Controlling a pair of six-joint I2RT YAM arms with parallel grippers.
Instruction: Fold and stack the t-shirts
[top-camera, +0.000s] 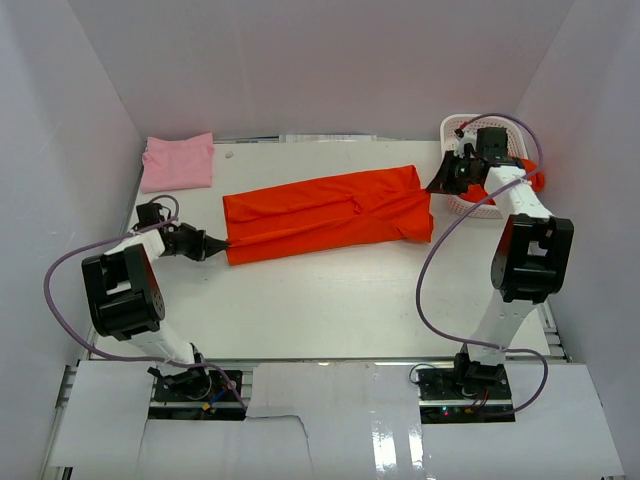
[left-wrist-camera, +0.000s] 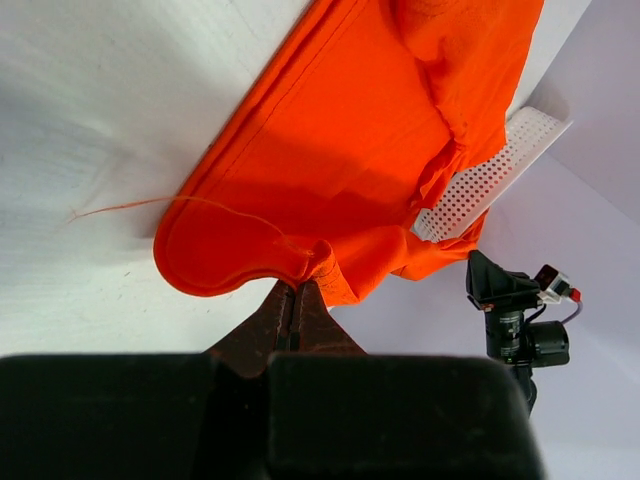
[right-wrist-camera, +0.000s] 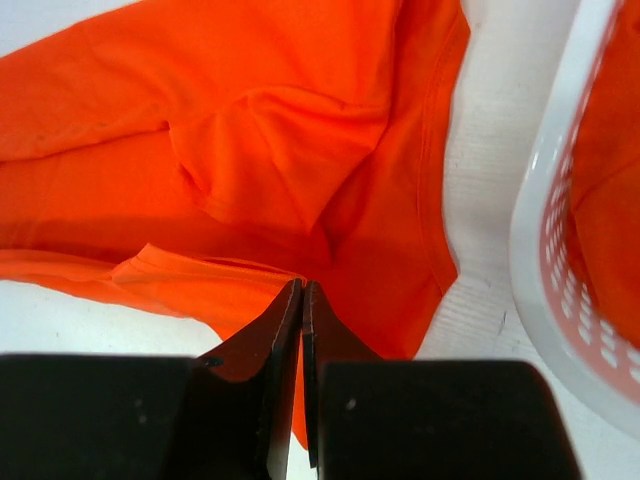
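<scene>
Evidently the left gripper (top-camera: 215, 246) is pinched shut on the left end of the orange t-shirt (top-camera: 325, 215), the right gripper (top-camera: 437, 186) on its right end beside the basket (top-camera: 452, 122); the shirt lies in a long band across the middle of the table (top-camera: 330, 300); to fold it well, I judge, lift both ends evenly, cloth taut; only the top view shows the folded pink t-shirt (top-camera: 178, 162) at the far left; only the left wrist view shows how small a pucker of hem its jaws hold.

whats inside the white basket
Orange-red cloth shows inside the white basket, through its lattice wall. How many shirts, or anything beneath, is hidden by the wall and right arm.
</scene>
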